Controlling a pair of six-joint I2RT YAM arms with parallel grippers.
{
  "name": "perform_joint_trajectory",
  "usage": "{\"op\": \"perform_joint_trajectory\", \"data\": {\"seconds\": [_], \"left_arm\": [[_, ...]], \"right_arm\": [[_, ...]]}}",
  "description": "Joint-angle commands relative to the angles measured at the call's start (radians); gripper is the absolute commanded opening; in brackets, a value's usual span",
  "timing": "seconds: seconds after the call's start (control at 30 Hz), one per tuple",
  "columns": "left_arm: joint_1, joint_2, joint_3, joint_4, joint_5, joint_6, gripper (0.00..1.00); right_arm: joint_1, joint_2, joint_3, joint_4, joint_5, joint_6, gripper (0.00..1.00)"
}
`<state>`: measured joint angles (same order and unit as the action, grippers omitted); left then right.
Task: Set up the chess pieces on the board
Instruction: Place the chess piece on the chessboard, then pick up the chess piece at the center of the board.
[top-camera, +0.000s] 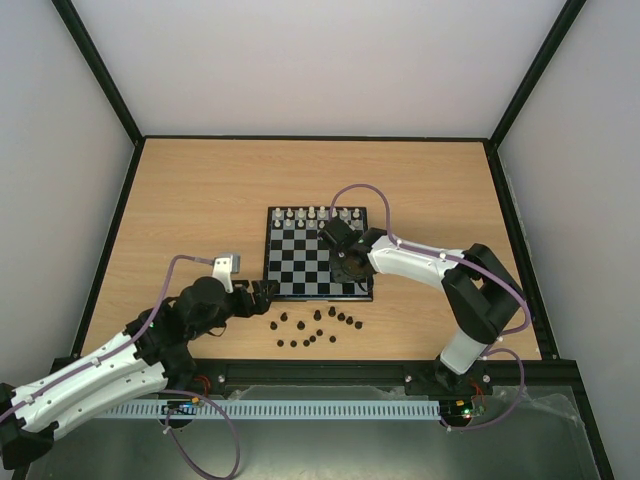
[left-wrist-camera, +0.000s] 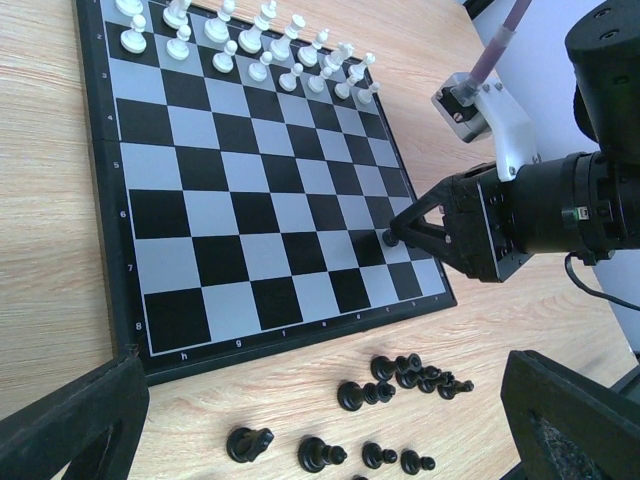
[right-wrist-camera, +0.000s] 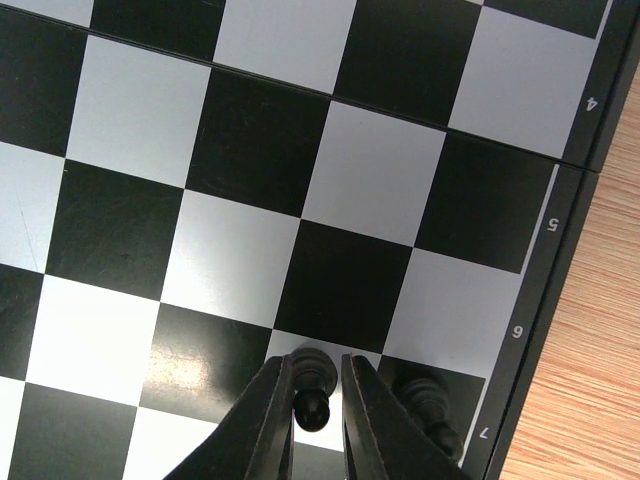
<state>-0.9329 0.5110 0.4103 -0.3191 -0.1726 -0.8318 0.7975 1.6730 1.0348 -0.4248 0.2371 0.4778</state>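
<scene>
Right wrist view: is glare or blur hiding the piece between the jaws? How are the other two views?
Right wrist: no glare, just soft sheen on the board; the dark piece between the jaws reads clearly, its neighbour fades into black. Left wrist: loose pieces sharp, own fingers blurred at the bottom corners. Top external: evenly lit, pieces too tiny for detail.

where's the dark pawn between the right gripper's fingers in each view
top external: not visible, hidden under the right gripper near the board's near right corner.
left wrist: the dark pawn sits at the gripper's tip, right of centre.
right wrist: the dark pawn is bottom centre, flanked by the two fingers.
shared landmark: the board, its black border beside the pawn.
</scene>
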Motion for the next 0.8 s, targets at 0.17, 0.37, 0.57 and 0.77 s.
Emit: {"op": "perform_joint_trajectory", "data": {"seconds": [0.17,0.37,0.57,0.77], "left_arm": [[-0.004,0.013,-0.010,0.029,0.008,-0.005,0.99],[-0.005,0.021,-0.010,0.036,0.010,-0.006,1.00],[-0.005,0.035,-0.003,0.040,0.004,-0.005,0.99],[-0.005,0.069,0.007,0.058,-0.006,-0.001,0.99]], "right_arm": [[-0.005,-0.032,-0.027,-0.057,0.021,-0.001,0.14],[-0.006,-0.099,-0.034,-0.041,-0.025,-0.013,0.19],[0.009,-0.234,-0.050,-0.029,-0.068,-0.029,0.30],[0.070,-0.369,-0.087,-0.070,-0.079,-0.003,0.56]]}}
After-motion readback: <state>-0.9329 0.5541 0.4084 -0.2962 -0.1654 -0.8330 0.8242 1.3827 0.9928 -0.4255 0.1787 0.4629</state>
